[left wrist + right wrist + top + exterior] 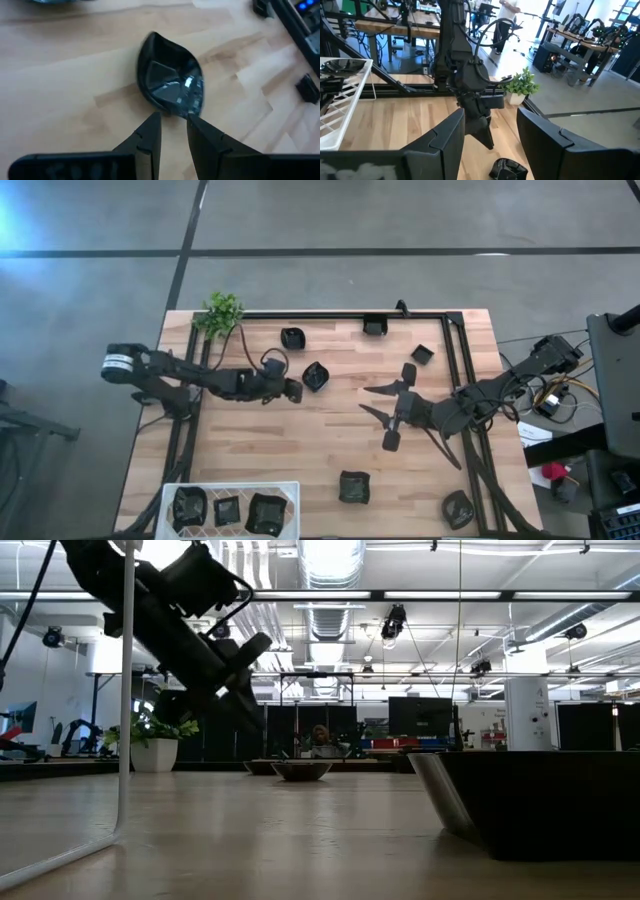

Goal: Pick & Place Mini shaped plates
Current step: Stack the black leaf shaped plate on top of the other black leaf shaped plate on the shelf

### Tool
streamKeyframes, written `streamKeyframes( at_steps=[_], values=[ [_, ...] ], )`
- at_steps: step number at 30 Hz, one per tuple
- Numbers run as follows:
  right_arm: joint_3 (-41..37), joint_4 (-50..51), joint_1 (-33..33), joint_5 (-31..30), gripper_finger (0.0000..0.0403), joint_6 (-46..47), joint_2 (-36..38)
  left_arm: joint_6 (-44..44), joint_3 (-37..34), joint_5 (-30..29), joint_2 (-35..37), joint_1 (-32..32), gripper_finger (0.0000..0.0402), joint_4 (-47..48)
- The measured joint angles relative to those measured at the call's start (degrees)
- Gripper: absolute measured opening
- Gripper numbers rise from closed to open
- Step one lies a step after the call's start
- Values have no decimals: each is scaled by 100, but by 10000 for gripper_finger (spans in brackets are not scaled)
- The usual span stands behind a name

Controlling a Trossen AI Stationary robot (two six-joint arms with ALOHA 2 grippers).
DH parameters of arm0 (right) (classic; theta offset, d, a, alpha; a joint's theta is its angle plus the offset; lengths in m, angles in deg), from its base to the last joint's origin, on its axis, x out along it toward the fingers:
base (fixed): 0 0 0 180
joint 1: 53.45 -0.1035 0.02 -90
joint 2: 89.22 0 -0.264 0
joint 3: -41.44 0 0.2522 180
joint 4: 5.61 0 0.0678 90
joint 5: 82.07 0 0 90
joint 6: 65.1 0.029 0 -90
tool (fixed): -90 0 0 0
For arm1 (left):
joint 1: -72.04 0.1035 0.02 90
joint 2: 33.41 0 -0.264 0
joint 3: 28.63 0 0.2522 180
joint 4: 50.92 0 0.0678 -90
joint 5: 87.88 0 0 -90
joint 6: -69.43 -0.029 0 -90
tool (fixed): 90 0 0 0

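I held the left end effector (173,125) slightly apart beside a dish (171,77); the right end effector (490,132) waited, partly open.

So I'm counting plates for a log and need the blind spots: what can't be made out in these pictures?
- White rack, high view: its front is cut off by the picture's bottom edge, so the plates in it can't be fully counted.
- Left gripper, left wrist view: whether its fingertips touch the leaf-shaped plate can't be told.
- Nearest plate, low view: cut off by the right edge, shape unclear.
- Right gripper: open, holding nothing.
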Motion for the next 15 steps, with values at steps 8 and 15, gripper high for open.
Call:
streamKeyframes(
  at_steps=[8, 15],
  values=[
    [0, -2, 0, -2, 178, 2, 0, 61, -37, -476, 0, 0, 85, -7],
    [0, -7, 0, -2, 178, -1, 0, 112, -37, -517, -460, 0, 85, -461]
  ],
)
